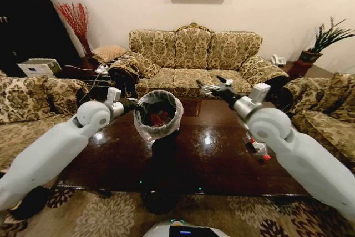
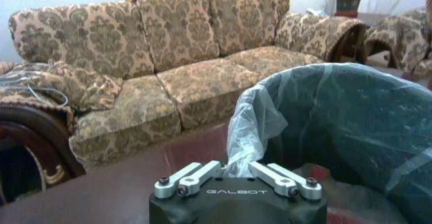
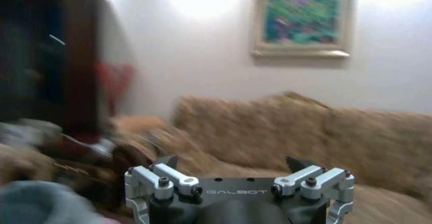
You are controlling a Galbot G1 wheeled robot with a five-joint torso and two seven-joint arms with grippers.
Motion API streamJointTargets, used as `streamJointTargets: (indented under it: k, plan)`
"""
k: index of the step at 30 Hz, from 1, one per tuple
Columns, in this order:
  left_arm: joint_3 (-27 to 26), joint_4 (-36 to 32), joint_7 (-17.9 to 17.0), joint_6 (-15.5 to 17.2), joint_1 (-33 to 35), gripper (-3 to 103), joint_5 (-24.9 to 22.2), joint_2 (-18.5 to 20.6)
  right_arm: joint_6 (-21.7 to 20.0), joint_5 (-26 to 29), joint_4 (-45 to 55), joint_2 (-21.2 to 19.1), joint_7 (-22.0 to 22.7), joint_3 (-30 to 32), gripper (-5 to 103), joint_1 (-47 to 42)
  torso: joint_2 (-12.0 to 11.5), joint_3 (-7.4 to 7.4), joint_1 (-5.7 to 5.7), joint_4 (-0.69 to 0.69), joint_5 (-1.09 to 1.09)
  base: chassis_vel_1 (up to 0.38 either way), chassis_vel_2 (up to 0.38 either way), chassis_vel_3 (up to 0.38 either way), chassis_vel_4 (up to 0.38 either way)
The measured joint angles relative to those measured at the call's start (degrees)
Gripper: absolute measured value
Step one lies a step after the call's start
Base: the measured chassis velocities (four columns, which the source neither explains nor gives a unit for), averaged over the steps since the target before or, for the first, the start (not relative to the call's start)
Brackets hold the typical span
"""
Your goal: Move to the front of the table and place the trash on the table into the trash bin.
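- Here, at centre frame of the head view, the trash bin stands raised above the table, which fills the middle band of the picture; the bin appears lifted so that items need only a short drop into its mouth.
- The left gripper, centre-left of the head view, meets the bin at its left rim. In the left wrist view its fingers are closed together on a fold of the translucent liner, pinching the bag rather than the hard wall, presumably because the thin film offers an easy grip for holding the bin steady.
- Inside the bin, red trash pieces lie against the dark interior, suggesting the task is partly done.
- The right gripper, just right of centre and above the far table edge, hovers with its fingers spread apart and nothing between them; it sits beside the bin mouth, free of any load.
- The clear red-capped bottle lies on the table at right of frame, partly behind the right arm, well apart from the bin; judged from this, it remains to be collected.
- A patterned sofa occupies the upper centre, beyond the table.
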Motion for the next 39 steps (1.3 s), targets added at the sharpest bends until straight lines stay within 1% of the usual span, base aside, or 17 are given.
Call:
streamJointTargets:
  k: [1,2,3,6,7,9,12,15,16,18,21,26,28,31,33,35,39]
  plan:
    - [-0.7,-1.2,-1.0,-0.3,2.3,1,0.7,-0.2,-2.6,-0.8,0.7,-0.2,1.5,2.8,100,-3.1,0.0,0.0,0.0,0.0,-0.02,0.0,0.0,0.0,0.0]
    - [-1.2,-1.9,-1.8,-0.6,3.8,1,1.0,-0.5,-3.1,-2.2,0.7,-0.3,1.4,4.1,100,-5.1,0.0,0.0,0.0,0.01,-0.03,0.0,0.0,0.0,0.0]
    - [-1.2,-1.9,-1.8,-0.6,3.8,1,1.0,-0.5,-3.1,-2.2,0.7,-0.3,1.4,4.1,100,-5.1,0.0,0.0,0.0,0.01,-0.03,0.0,0.0,0.0,0.0]
    - [-2.7,-4.5,-3.5,-1.2,8.5,1,1.9,-0.4,-3.4,-8.2,-0.5,-0.2,-0.7,9.3,100,-13.9,0.0,0.0,0.0,0.0,-0.02,0.0,0.0,0.0,0.0]
    - [-2.7,-4.5,-3.5,-1.2,8.5,1,1.9,-0.4,-3.4,-8.2,-0.5,-0.2,-0.7,9.3,100,-13.9,0.0,0.0,0.0,0.0,-0.02,0.0,0.0,0.0,0.0]
    - [-3.7,-5.6,-3.9,-1.6,10.4,1,2.6,-0.2,-3.5,-10.7,-1.2,0.9,-1.6,13.1,100,-18.9,0.0,0.0,0.0,0.01,-0.01,-0.024,-0.016,0.013,0.025]
    - [-4.3,-6.1,-4.5,-2.0,11.3,1,2.9,-0.2,-3.6,-12.2,-1.5,1.5,-2.1,15.3,100,-21.4,0.0,-0.01,-0.01,0.0,-0.02,-0.049,-0.06,0.059,0.049]
    - [-5.5,-6.8,-4.9,-2.7,13.3,1,5.9,-0.1,-3.8,-14.8,-1.5,3.4,-1.4,19.3,100,-26.8,0.0,-0.01,0.0,0.02,-0.04,-0.093,-0.1,0.125,0.104]
    - [-5.5,-6.8,-4.9,-2.7,13.3,1,5.9,-0.1,-3.8,-14.8,-1.5,3.4,-1.4,19.3,100,-26.8,0.0,-0.01,0.0,0.02,-0.04,-0.117,-0.106,0.176,0.144]
    - [-5.8,-7.4,-4.9,-2.5,13.9,1,6.7,-0.2,-3.7,-18.0,-1.5,4.6,-1.8,21.8,100,-30.5,0.0,0.0,0.0,0.03,-0.04,-0.156,-0.168,0.2,0.168]
    - [-5.8,-7.9,-5.2,-2.2,14.2,1,7.0,-0.5,-2.7,-20.9,-2.0,6.1,-2.9,24.5,100,-34.8,0.0,0.0,0.0,0.02,-0.01,-0.194,-0.207,0.248,0.201]
    - [-5.6,-8.5,-5.7,-2.0,14.6,1,7.1,-0.8,-2.0,-22.9,-2.8,8.1,-3.5,28.2,100,-40.0,0.0,0.01,0.01,-0.05,-0.03,-0.283,-0.279,0.231,0.227]
    - [-5.6,-8.8,-6.1,-2.0,14.9,1,7.1,-0.9,-1.9,-24.0,-2.8,9.4,-3.6,29.7,100,-42.3,0.0,0.0,-0.01,-0.04,0.07,-0.263,-0.261,0.173,0.165]
    - [-5.7,-9.1,-6.2,-2.0,15.3,1,7.1,-0.9,-1.4,-24.8,-3.1,10.7,-3.7,30.6,100,-44.1,0.0,0.0,-0.01,-0.05,0.02,-0.227,-0.235,0.117,0.102]
    - [-5.7,-9.3,-6.3,-2.0,15.4,1,7.1,-0.9,-0.9,-24.7,-3.4,11.7,-3.9,30.8,100,-44.9,0.0,0.0,0.0,-0.05,0.01,-0.202,-0.194,0.041,0.066]
    - [-5.8,-9.4,-6.5,-2.0,15.5,1,7.1,-1.0,0.5,-24.5,-4.1,12.8,-4.2,30.8,100,-45.0,0.0,0.0,0.0,-0.02,-0.07,-0.085,-0.112,0.01,-0.008]
    - [-6.0,-10.0,-6.8,-2.0,15.8,1,7.1,-1.0,1.7,-24.7,-5.1,13.2,-5.6,30.7,100,-44.9,0.0,0.0,0.0,0.01,-0.03,-0.029,-0.025,-0.006,-0.007]
